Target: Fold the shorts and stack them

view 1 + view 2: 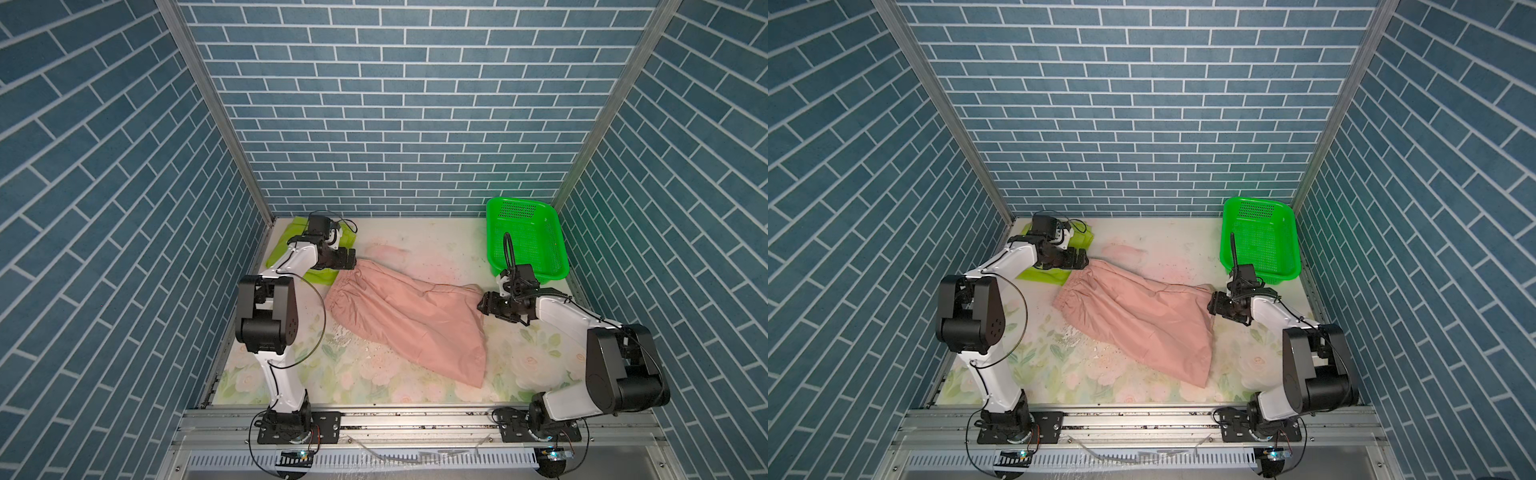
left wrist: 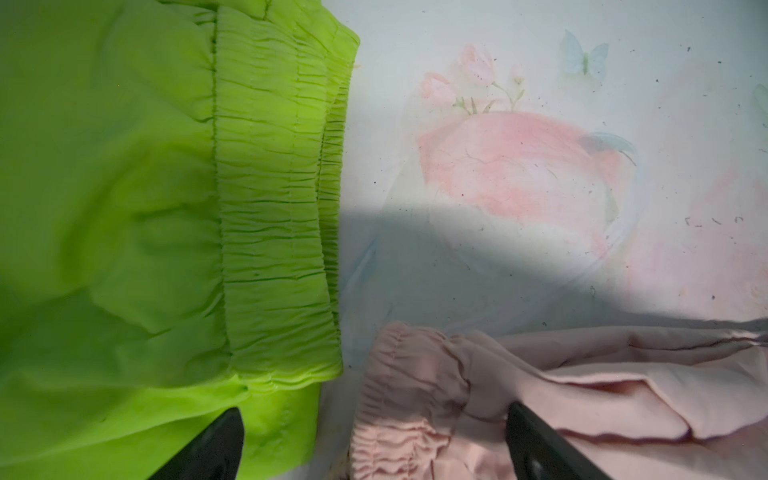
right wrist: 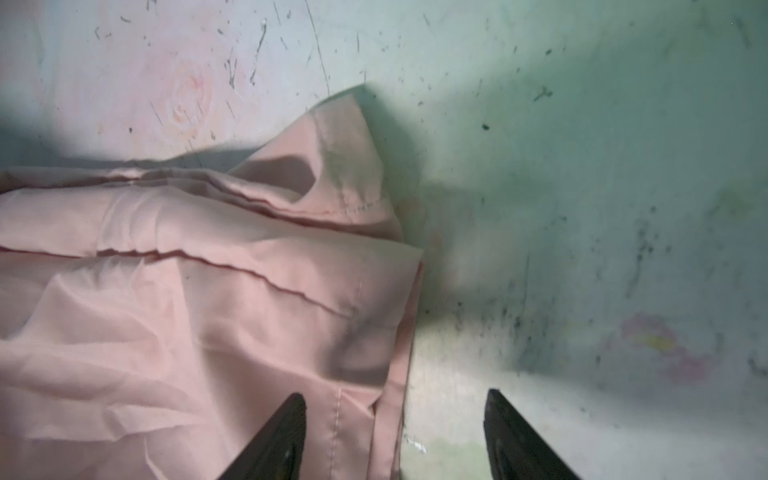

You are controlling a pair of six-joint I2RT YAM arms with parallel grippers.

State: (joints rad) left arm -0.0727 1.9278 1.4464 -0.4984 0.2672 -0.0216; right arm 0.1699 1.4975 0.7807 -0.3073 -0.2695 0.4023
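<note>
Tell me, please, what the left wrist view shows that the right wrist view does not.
Only the left wrist view: the lime-green shorts, the gathered waistband of the pink shorts, a printed butterfly, and the open left claw. Only the right wrist view: a hemmed leg corner of the pink shorts, dark scuff marks, and the open right claw straddling that hem's edge. Both: pink fabric lying on the floral table cover.

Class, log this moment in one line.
pink shorts: spread, centre | green shorts: back left | left pincer: open | right pincer: open, empty
</note>
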